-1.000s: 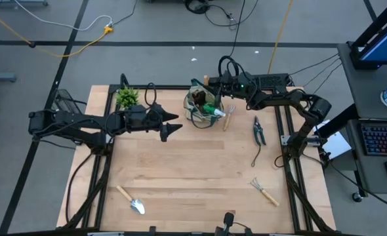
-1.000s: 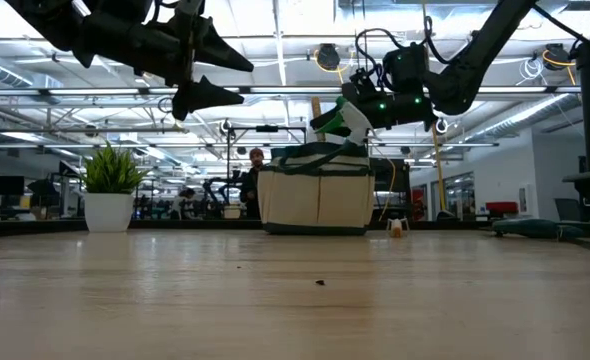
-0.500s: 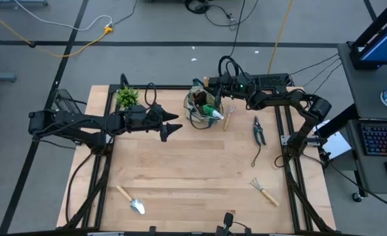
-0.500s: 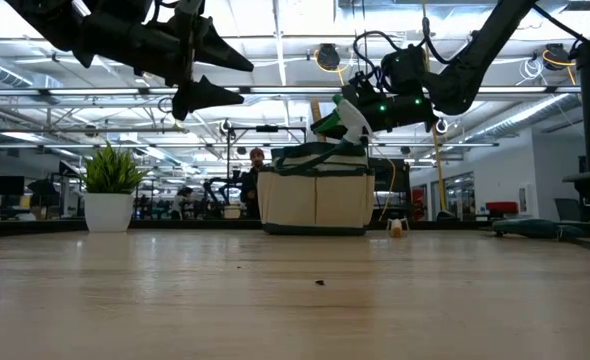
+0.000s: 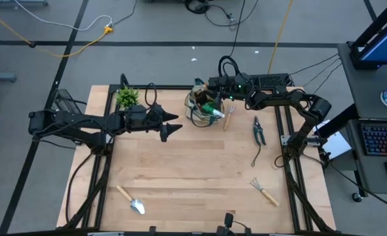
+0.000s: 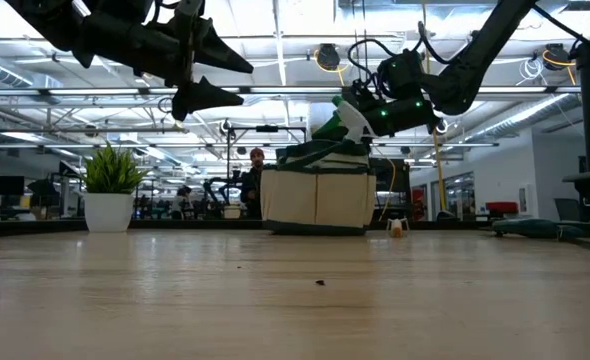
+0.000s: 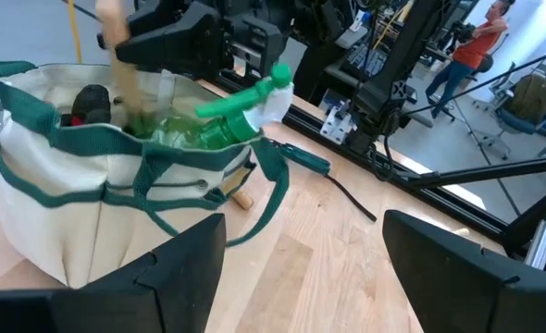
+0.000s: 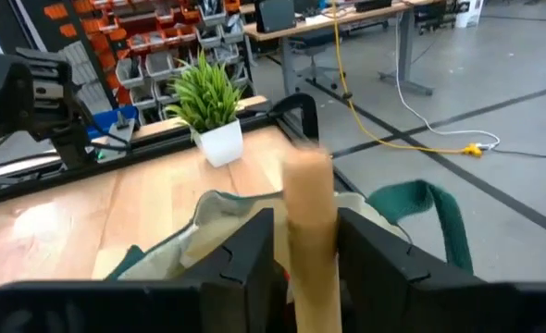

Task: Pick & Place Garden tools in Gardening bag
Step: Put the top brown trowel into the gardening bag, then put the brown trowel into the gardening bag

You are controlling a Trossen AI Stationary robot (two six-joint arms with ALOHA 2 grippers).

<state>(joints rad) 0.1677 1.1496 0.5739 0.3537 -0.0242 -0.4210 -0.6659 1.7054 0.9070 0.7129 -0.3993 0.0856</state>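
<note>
I have the right claw (image 5: 210,88) over the bag (image 5: 203,108), at the far middle of the table (image 5: 193,170). On the right wrist view a wooden handle (image 8: 308,222) stands upright between my two fingers (image 8: 245,254). The fingers sit close on either side of it, but I cannot tell whether they clamp it or have let go.

Low view: the claw (image 6: 360,110) hangs just above the bag's (image 6: 315,195) rim. The green spray bottle (image 6: 333,125) pokes out of the bag top, white nozzle up, right beside the claw.

Left wrist view: the bottle (image 7: 219,120) lies tilted inside the bag (image 7: 60,213), the wooden handle (image 7: 117,46) rises from the bag next to it, and a dark round thing sits in there too, unclear what.

Outside the bag: a fork (image 5: 228,117) lies just to its right, touching or nearly touching it. The shears (image 5: 259,131) are farther right. The rake (image 5: 264,190) is near the front right, the trowel (image 5: 130,200) at the front left.

The left claw (image 5: 170,128) hangs spread wide, holding nothing, in the air left of the bag. The potted plant (image 5: 126,98) stands at the far left.

A person stands in the room beyond.
</note>
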